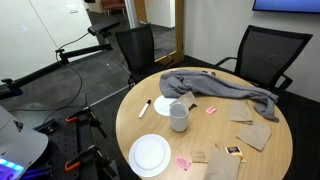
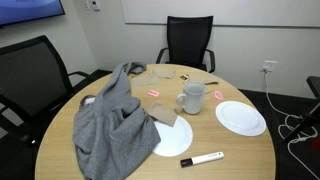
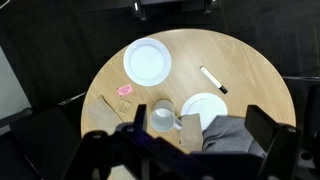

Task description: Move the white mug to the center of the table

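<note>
The white mug (image 1: 179,117) stands upright on the round wooden table (image 1: 262,160), close to the grey cloth; it also shows in the other exterior view (image 2: 193,98). In the wrist view the mug (image 3: 163,116) is seen from above, handle toward a brown paper piece (image 3: 188,126). My gripper (image 3: 200,124) hangs high above the table, open and empty. Its left finger is over the mug's left side and its right finger is over the cloth. The gripper does not show in either exterior view.
A large white plate (image 1: 150,155) lies near the table edge. A small white saucer (image 1: 162,104), a marker (image 1: 145,108), a grey cloth (image 1: 215,88), brown napkins (image 1: 255,133) and pink bits (image 1: 183,162) lie around. Black chairs (image 1: 266,55) surround the table.
</note>
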